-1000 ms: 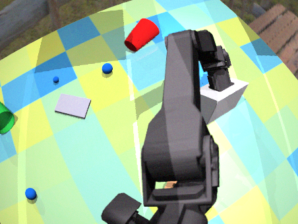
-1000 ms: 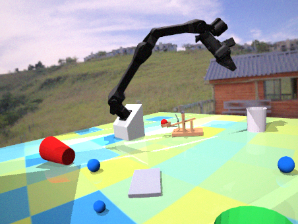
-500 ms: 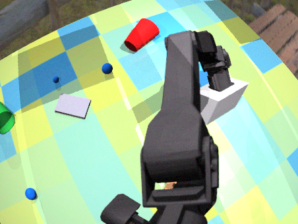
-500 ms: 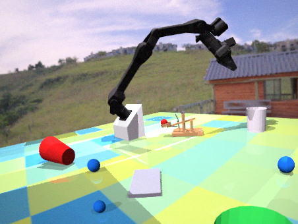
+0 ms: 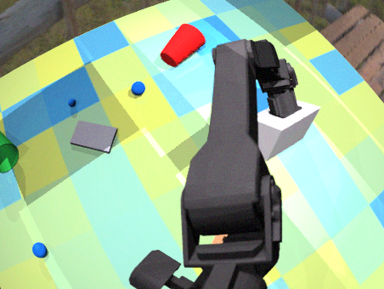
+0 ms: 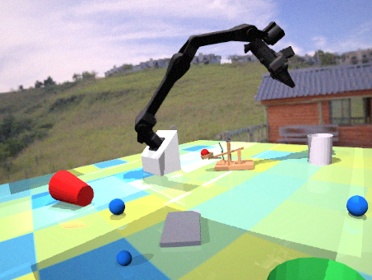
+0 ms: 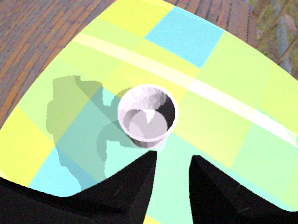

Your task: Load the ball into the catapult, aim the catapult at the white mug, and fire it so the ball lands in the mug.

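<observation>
The wooden catapult (image 6: pixel 234 165) stands left of the white mug (image 6: pixel 320 149) in the exterior view. A red ball (image 6: pixel 204 152) rests at the spoon end of its tilted throwing arm, on the side away from the mug. In the top view the arm hides nearly all of the catapult (image 5: pixel 218 239). The mug (image 7: pixel 145 125) stands upright, and no ball shows inside it in the wrist view. My gripper (image 6: pixel 294 86) (image 7: pixel 173 160) is high in the air, between catapult and mug in the exterior view. Its fingers are narrowly open, with nothing between them.
The arm rises from a white wedge block (image 5: pixel 282 138) (image 6: pixel 166 154). A red cup (image 5: pixel 183 44) (image 6: pixel 70 189) lies on its side. A grey slab (image 5: pixel 94 137) (image 6: pixel 181 228), several blue balls and a green object (image 5: pixel 6 155) (image 6: pixel 317 272) are elsewhere on the table.
</observation>
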